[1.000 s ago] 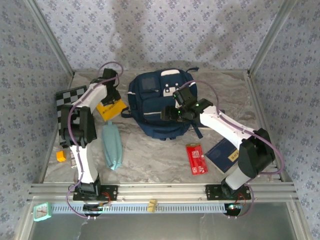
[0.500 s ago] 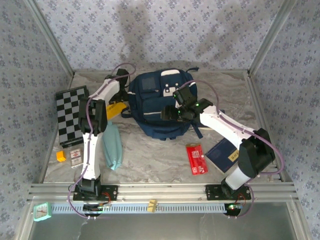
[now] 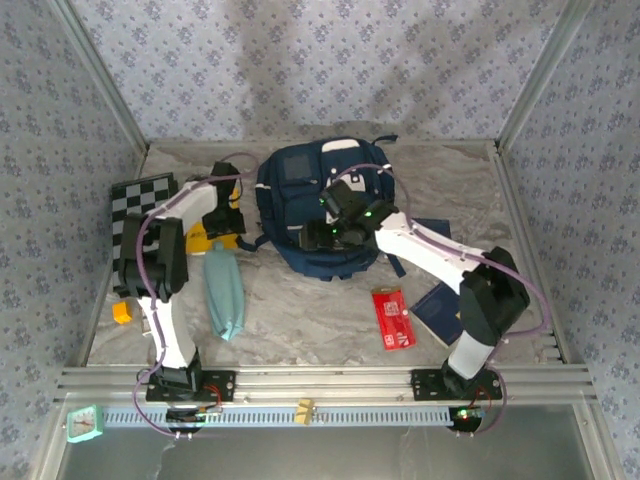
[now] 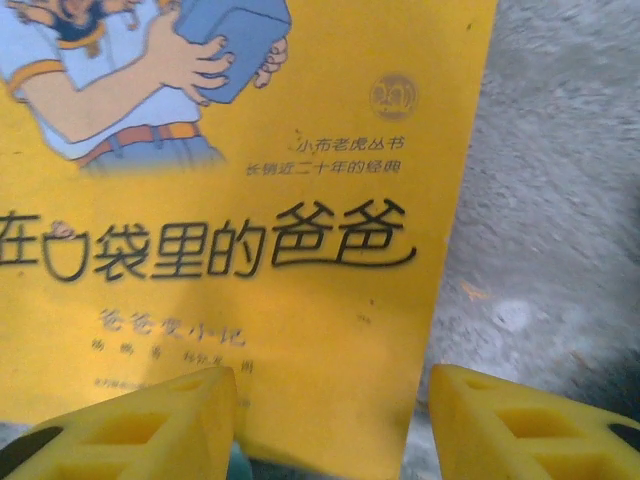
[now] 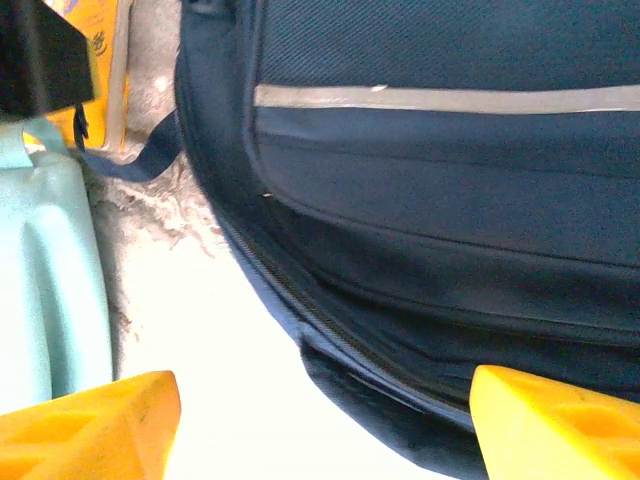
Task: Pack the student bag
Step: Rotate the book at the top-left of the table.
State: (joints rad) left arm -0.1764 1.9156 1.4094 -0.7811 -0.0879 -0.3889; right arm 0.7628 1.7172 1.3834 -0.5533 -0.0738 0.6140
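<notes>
Item: student bag [image 3: 285, 210], a large navy fabric backpack with a white stripe, laid flat mid-table.

Left of the bag: thin yellow picture book [image 4: 250, 250]. Its edge is straddled by the left gripper [image 4: 330, 425], fingers apart, nothing held.

At the bag's near seam: right gripper [image 5: 320, 430], spread, empty.

Risks judged: the flat book may be skidded rather than lifted; the bag's fabric may be snagged and the bag dragged.

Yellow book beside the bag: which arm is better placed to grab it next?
Left. The left tool hovers open directly above the yellow book, over its edge. The right tool is open over the student bag, near its zipper, probably busy there.
</notes>
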